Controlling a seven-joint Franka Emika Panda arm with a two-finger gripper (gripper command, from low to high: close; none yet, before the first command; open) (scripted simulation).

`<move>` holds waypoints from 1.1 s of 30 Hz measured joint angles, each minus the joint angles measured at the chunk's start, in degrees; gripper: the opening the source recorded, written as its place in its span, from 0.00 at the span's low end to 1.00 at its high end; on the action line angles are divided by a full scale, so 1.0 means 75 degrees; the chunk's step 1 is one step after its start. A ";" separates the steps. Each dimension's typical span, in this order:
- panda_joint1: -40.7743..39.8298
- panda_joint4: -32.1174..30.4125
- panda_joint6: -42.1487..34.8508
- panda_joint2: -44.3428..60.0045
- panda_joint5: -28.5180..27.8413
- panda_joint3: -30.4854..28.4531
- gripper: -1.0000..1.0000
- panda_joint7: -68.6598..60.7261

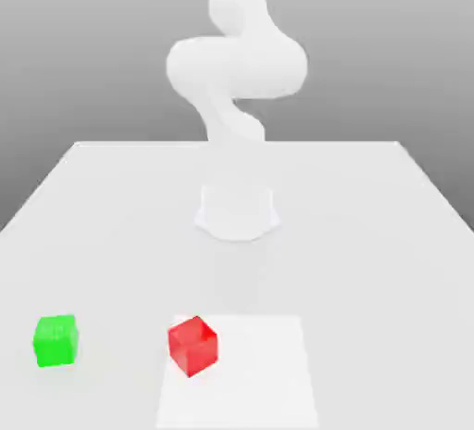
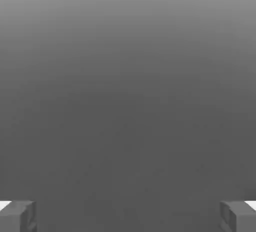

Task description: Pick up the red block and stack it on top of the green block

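Red block [image 1: 193, 346] corner-on (turned), green block [image 1: 56, 340] squarer; jaws wide open w/ nothing held.

The pale white robot arm [image 1: 236, 76] rises from its round base, folding back on itself in an S-bend. Its grey two-finger gripper [image 2: 128, 216] stands spread wide — nothing between the fingertips [image 2: 17, 216].

red block [image 1: 193, 346] on table [image 1: 370, 206], green block [image 1: 56, 340] well apart toward exterior view's left, arm [image 1: 236, 67] behind both
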 joint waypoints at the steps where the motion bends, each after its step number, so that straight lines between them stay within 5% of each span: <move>1: 0.0053 -0.0166 0.0181 0.0318 -0.0059 -0.0101 0.50 -0.0275; 18: 0.0559 -0.2688 0.2894 0.5065 0.0064 -0.1575 0.50 -0.5116; 26: -0.0058 -0.2776 0.4580 0.7307 0.1332 -0.0772 0.50 -0.6677; 27: -0.0152 -0.2752 0.4712 0.7462 0.1404 -0.0662 0.00 -0.6733; 33: -0.0200 -0.2740 0.4762 0.7539 0.1432 -0.0606 0.00 -0.6753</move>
